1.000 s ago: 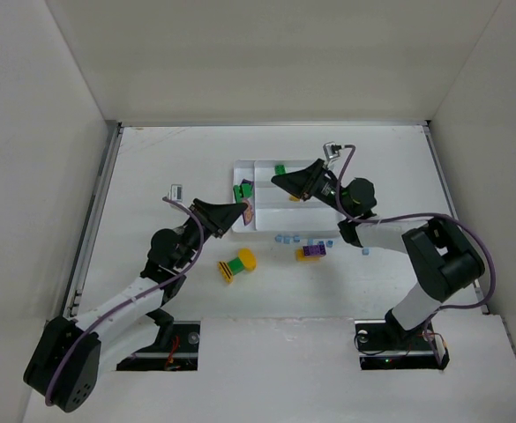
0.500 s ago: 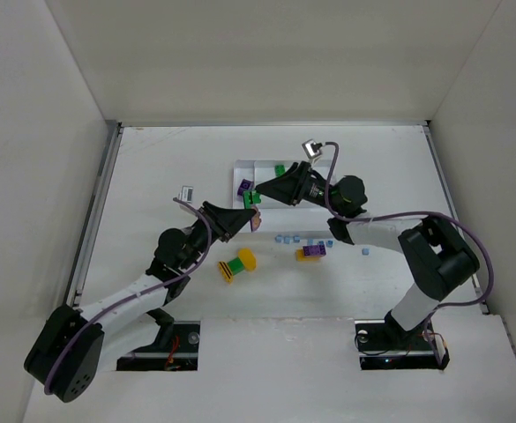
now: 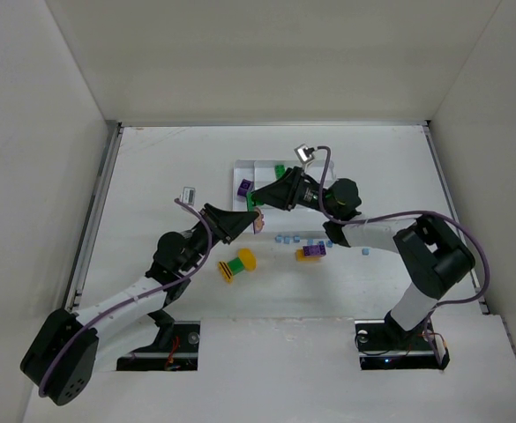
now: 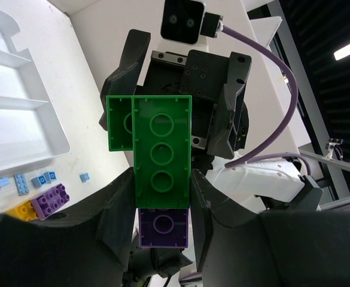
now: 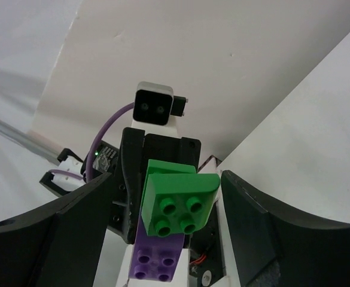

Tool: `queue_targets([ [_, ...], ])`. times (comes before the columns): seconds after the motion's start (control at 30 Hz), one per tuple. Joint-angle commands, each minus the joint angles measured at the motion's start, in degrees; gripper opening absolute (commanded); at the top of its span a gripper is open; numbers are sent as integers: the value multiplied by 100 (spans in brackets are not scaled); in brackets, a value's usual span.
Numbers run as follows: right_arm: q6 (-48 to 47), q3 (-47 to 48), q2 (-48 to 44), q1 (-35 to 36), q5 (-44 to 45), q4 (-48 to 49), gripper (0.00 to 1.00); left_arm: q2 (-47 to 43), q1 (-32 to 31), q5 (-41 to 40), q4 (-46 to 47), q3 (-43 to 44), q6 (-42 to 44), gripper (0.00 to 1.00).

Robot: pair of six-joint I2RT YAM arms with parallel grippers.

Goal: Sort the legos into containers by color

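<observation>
Left gripper is clamped on a stacked piece, with a finger pressed to each side where the green brick meets the purple brick. The purple one's far end is hidden behind the green one, so I can't see how long it is.

The green end sticks out straight ahead of the left fingers and sits between the right gripper fingers. Those are spread apart, with a gap showing on 1 side. Can't tell if the other finger touches.

From above the 2 grippers meet tip to tip, and the stack is just a green and pinkish speck.

The white tray sits off to the side of the left fingers, cut off by the frame edge. Tiny light-blue bricks and a purple-on-yellow piece lie on the table beside it
</observation>
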Motion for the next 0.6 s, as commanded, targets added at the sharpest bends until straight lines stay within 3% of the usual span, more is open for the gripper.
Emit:
queue_targets([
  [0.0, -35, 72, 19, 96, -70, 446, 74, -2, -90, -36, 481, 237, 47, 25],
  [0.33, 184, -121, 1, 96, 18, 736, 48, -159, -55, -97, 410, 220, 64, 25],
  [0.57, 386, -446, 45, 52, 167, 1051, 46, -72, 42, -141, 427, 237, 90, 25],
])
